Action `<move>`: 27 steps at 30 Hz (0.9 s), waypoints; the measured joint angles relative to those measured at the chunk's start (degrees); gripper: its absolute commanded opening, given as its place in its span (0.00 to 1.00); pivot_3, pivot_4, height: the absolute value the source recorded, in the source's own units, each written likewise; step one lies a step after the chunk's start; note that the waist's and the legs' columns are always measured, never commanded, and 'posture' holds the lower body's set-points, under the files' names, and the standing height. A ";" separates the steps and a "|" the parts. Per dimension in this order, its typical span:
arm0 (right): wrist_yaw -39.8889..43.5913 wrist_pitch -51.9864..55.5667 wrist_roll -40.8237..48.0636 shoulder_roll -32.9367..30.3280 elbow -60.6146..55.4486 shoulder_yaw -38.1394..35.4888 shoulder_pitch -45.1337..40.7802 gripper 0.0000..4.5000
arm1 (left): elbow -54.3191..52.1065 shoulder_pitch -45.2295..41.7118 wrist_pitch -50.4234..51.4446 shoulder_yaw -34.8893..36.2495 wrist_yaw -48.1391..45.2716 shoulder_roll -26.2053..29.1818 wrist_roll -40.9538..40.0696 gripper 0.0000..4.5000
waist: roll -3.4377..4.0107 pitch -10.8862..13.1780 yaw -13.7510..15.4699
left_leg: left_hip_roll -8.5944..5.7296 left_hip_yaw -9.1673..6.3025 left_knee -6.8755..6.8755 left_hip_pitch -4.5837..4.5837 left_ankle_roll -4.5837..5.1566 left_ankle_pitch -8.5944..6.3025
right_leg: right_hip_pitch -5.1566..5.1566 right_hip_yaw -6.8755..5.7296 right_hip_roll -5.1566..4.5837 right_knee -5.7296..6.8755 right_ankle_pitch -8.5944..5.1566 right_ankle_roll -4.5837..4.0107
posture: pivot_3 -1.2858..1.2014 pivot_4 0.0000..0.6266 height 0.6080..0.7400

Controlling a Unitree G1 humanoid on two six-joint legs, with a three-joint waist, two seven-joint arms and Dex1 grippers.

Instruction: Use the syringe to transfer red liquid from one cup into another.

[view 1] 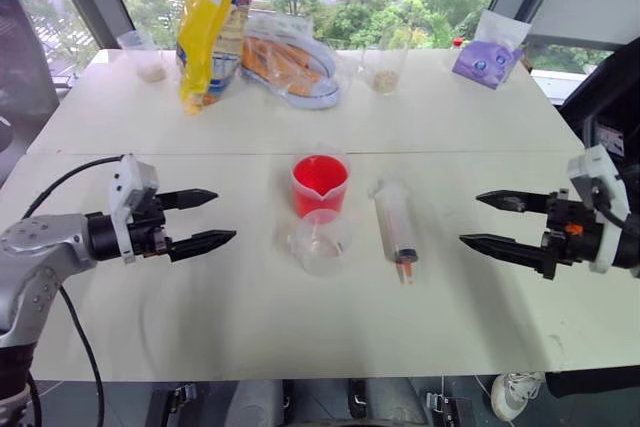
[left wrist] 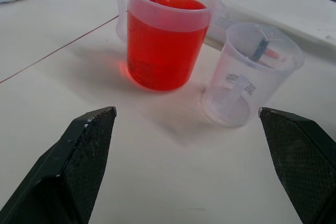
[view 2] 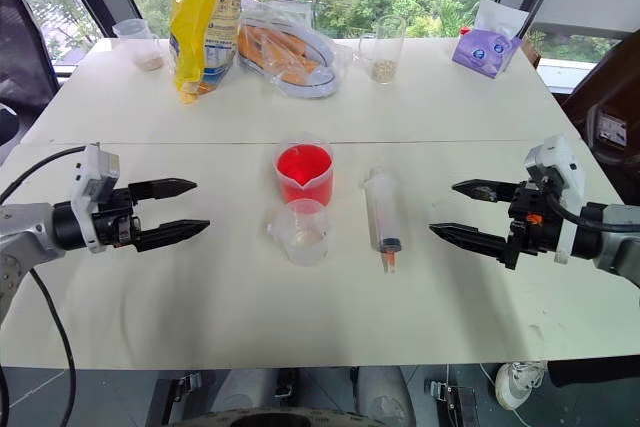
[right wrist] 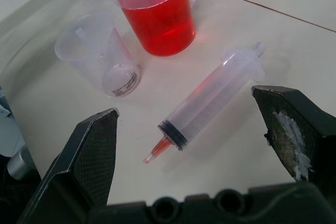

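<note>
1. The white table (view 1: 150,327) carries everything, with a seam running across it behind the cups.
2. At the far edge stand a yellow bag (view 1: 212,22), a clear bag of bread (view 1: 290,62), two cups with beige grains (view 1: 384,69) and a purple packet (view 1: 487,57).
3. The left gripper (view 1: 205,219) hovers over the table left of the cups, fingers spread wide, holding nothing.
4. The right gripper (view 1: 495,220) hovers right of the syringe, likewise spread and empty.
5. The tall beaker (view 1: 320,185) stands mid-table, full of red liquid (left wrist: 164,40).
6. The short colourless beaker (view 1: 322,240) stands just in front of it, upright.
7. The syringe (view 1: 394,229) lies flat just right of both beakers, red tip toward the near edge.
</note>
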 measured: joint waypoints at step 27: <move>-5.61 6.50 3.61 1.52 -1.22 3.26 -5.00 0.98 | -2.18 -0.19 0.58 -0.01 0.62 -0.36 -1.13 1.00 | 0.00 0.00 -0.01 | 0.00 0.00 0.00 0.00 0.00 0.00 | 0.00 0.00 -0.01 0.00 0.00 0.00 | 0.52 0.24 1.00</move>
